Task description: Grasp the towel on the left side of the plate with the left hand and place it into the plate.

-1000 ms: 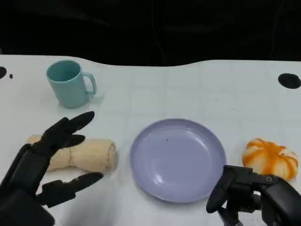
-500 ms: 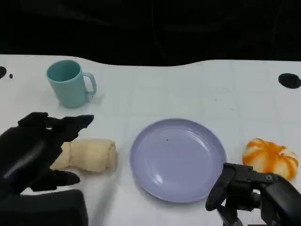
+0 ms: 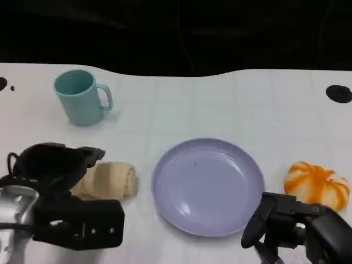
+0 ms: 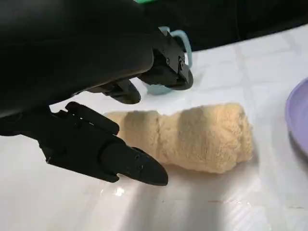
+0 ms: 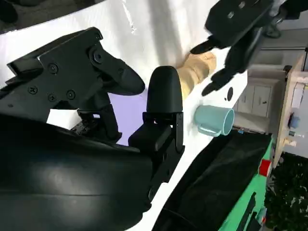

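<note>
Change: since a second ago the left hand (image 3: 55,165) has dropped from a raised, spread pose down over the towel's far-left end; towel, plate, cup and right hand have not shifted.
Table (image 3: 220,99): white, bearing everything else.
Plate (image 3: 208,186): lavender, nothing in it, just right of the towel with a narrow strip of table between them.
Left hand: fingers apart on either side of the towel's left end, as the left wrist view shows (image 4: 96,96); I see no grip yet, so it holds nothing.
Right hand (image 3: 291,225): held raised at the plate's near right; whether its fingers are closed I cannot tell.
Towel (image 3: 107,180): cream terry roll lying flat on the table left of the plate, pinched in at the middle (image 4: 192,137).
Handling, as I judge it: light, soft and compressible, not slippery or fragile; it may sag or unroll if taken by one end.
Where to hold: across the narrow waist, fingers over the top and thumb beneath the near side.
Cup (image 3: 81,97): teal, well behind the towel.
Orange thing (image 3: 316,184): striped, right of the plate.
</note>
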### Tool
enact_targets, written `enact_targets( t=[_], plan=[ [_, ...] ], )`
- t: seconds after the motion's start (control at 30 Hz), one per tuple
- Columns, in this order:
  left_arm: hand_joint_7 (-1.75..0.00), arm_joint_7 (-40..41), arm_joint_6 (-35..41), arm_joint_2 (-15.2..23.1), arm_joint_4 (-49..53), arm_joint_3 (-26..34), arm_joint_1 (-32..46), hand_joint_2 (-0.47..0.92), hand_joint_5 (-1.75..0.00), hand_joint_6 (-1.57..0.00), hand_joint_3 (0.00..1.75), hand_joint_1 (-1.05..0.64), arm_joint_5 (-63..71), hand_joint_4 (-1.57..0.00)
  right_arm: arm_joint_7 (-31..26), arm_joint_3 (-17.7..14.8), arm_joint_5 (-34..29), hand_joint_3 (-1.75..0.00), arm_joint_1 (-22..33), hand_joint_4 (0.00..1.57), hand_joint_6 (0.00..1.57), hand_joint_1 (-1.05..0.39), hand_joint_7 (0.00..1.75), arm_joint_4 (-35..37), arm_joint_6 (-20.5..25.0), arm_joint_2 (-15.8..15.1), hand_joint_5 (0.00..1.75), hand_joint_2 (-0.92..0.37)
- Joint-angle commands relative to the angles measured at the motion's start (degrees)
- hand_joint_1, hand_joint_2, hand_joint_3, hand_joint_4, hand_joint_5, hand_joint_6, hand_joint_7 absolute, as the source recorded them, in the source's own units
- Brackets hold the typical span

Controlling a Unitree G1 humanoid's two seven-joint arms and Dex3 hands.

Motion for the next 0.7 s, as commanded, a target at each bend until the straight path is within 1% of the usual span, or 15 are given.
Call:
enact_targets(
  t=[0.03,0.2,0.3,0.33,0.37,0.4,0.43,0.47,0.5,0.53,0.57,0.6,0.67,0.7],
  plan=[
    [0.00,1.79,1.58,-1.85,7.03,-2.96,-4.34,0.84,-0.17,-0.39,0.01,-0.51,1.26,-0.41,-0.10,-0.08,0.19,-1.06,0.37,0.79,0.72,-0.14,1.32,-0.83,-0.42,-0.30,1.66,-0.56],
    [-0.01,4.16,1.75,-4.56,16.36,-5.87,-8.99,0.86,-0.16,-0.40,0.01,-0.50,0.73,-0.45,0.04,-0.08,0.21,-1.07,0.54,0.78,0.72,-0.13,1.32,-1.48,0.13,-0.50,1.66,-0.56],
    [-0.03,6.20,0.46,-5.33,21.61,-7.29,-10.83,0.91,-0.16,-0.46,0.02,-0.45,-0.15,-0.52,-0.03,0.10,0.11,-1.06,0.69,0.78,0.71,-0.15,1.32,-2.00,0.51,-0.50,1.67,-0.56],
    [-0.04,7.09,-0.08,-5.56,23.19,-7.51,-11.17,0.91,-0.17,-0.51,0.04,-0.42,-0.66,-0.58,-0.06,0.15,0.09,-1.06,0.74,0.78,0.71,-0.15,1.32,-2.07,0.48,-0.46,1.67,-0.56],
    [-0.07,8.10,-0.74,-5.63,24.39,-7.67,-11.38,0.92,-0.25,-0.64,0.07,-0.36,-1.14,-0.71,-0.12,0.21,0.02,-1.05,0.78,0.77,0.71,-0.15,1.32,-2.14,0.47,-0.44,1.66,-0.57],
    [-0.09,9.90,-1.97,-5.58,25.45,-7.72,-11.35,0.92,-0.28,-0.74,0.10,-0.32,-1.66,-0.77,-0.15,0.23,-0.11,-1.05,0.79,0.77,0.71,-0.15,1.32,-2.12,0.30,-0.46,1.66,-0.57],
    [-0.16,12.05,-3.51,-5.50,26.19,-7.56,-11.09,0.92,-0.36,-0.91,0.12,-0.29,-2.39,-0.90,-0.13,0.17,0.02,-1.05,0.79,0.77,0.71,-0.15,1.32,-2.06,0.23,-0.40,1.66,-0.57],
    [-0.20,13.51,-4.51,-5.43,26.68,-7.50,-10.92,0.92,-0.61,-1.00,0.14,-0.28,-3.01,-0.91,-0.15,0.14,0.15,-1.04,0.77,0.78,0.71,-0.15,1.32,-1.98,0.18,-0.29,1.66,-0.57],
    [-0.23,14.74,-5.31,-5.35,26.90,-7.45,-10.68,0.92,-0.83,-1.04,0.14,-0.29,-3.61,-0.88,-0.19,0.14,0.19,-1.04,0.73,0.78,0.71,-0.15,1.32,-1.90,0.09,-0.21,1.66,-0.57],
    [-0.30,15.78,-5.99,-5.32,26.94,-7.28,-10.38,0.92,-1.05,-1.06,0.10,-0.30,-4.23,-0.85,-0.26,0.24,0.10,-1.04,0.68,0.78,0.71,-0.15,1.32,-1.79,-0.04,-0.14,1.66,-0.57],
    [-0.48,16.63,-6.45,-5.22,26.91,-7.25,-10.15,0.92,-1.34,-1.01,0.07,-0.31,-4.66,-0.81,-0.33,0.38,-0.04,-1.04,0.64,0.79,0.71,-0.15,1.32,-1.79,-0.01,-0.11,1.67,-0.57],
    [-0.65,17.33,-6.79,-5.09,26.81,-7.26,-9.97,0.92,-1.49,-0.94,0.07,-0.31,-5.04,-0.78,-0.36,0.50,-0.19,-1.04,0.61,0.79,0.72,-0.15,1.32,-1.77,-0.03,-0.14,1.67,-0.57],
    [-0.94,17.93,-6.72,-4.62,25.62,-7.12,-9.71,0.92,-1.69,-0.83,0.09,-0.29,-5.32,-0.73,-0.36,0.64,-0.14,-1.05,0.52,0.79,0.72,-0.16,1.32,-1.92,0.38,-0.15,1.68,-0.56],
    [-0.97,18.13,-6.53,-4.40,24.85,-6.89,-9.63,0.92,-1.72,-0.79,0.10,-0.28,-5.42,-0.72,-0.42,0.70,-0.11,-1.05,0.48,0.78,0.72,-0.16,1.32,-2.01,0.53,-0.11,1.68,-0.56]
  ],
)
